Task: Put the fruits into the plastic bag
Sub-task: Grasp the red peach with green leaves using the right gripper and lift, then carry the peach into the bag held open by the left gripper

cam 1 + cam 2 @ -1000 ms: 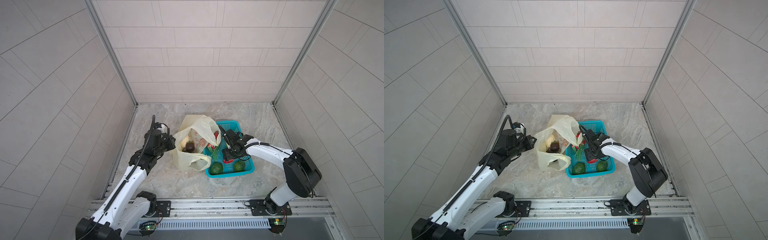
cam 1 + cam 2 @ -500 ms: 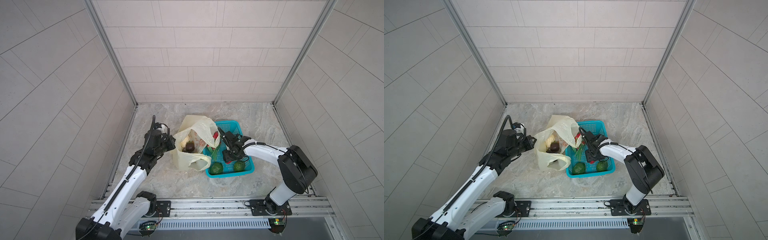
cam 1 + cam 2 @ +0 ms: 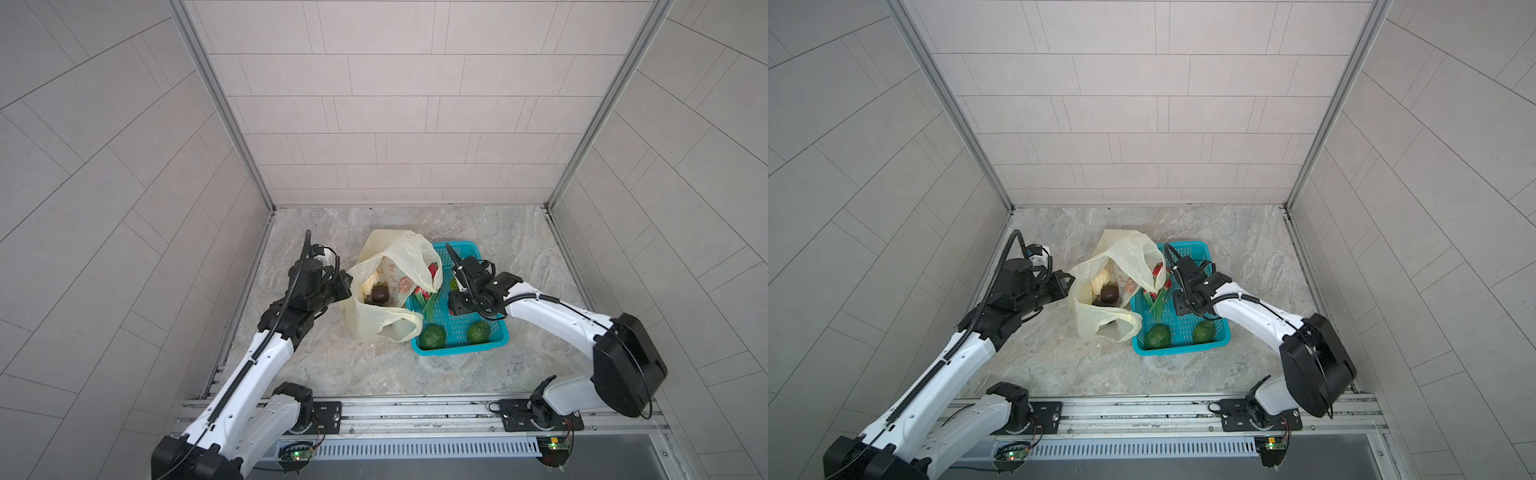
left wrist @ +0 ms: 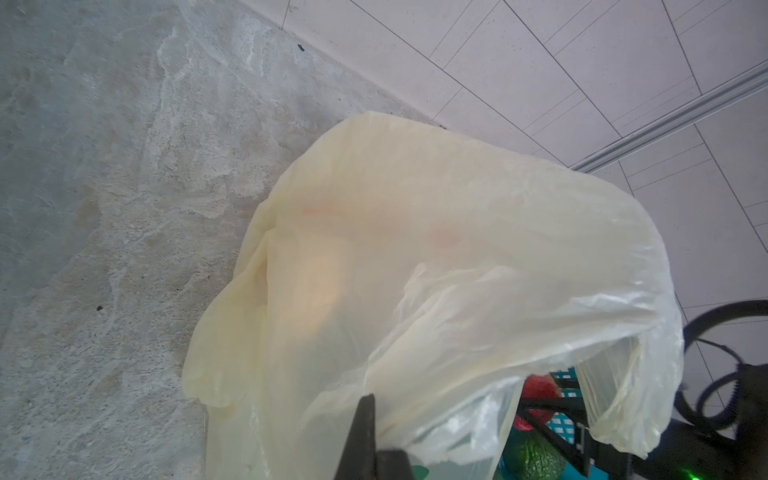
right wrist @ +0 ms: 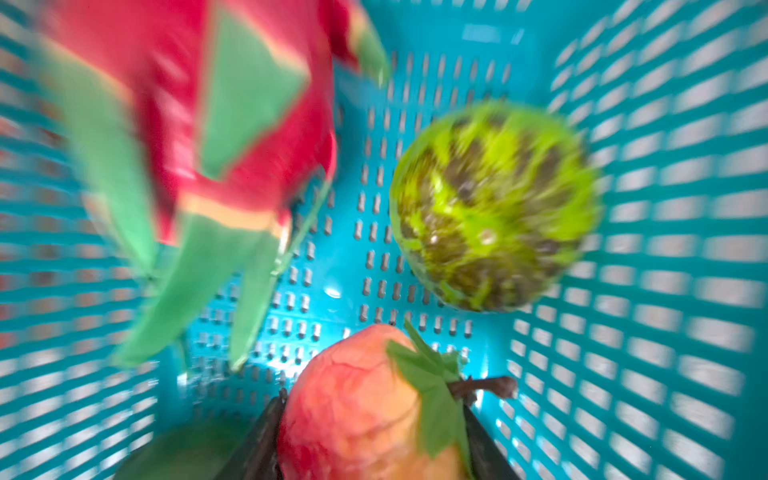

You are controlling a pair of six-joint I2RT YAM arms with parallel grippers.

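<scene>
While the left end effector [image 3: 345, 286] pinches the plastic bag [image 3: 386, 282] rim, the right end effector [image 5: 365, 436] grips a red apple [image 5: 357, 399] inside the teal basket [image 3: 494, 332]; next, lift it bagward.

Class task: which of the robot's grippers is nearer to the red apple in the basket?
Right. The right gripper has its fingers on either side of the red apple inside the basket; the left gripper is at the plastic bag.

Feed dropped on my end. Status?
Left gripper shut on plastic bag rim. Right gripper around apple in basket. Nothing blocking.
</scene>
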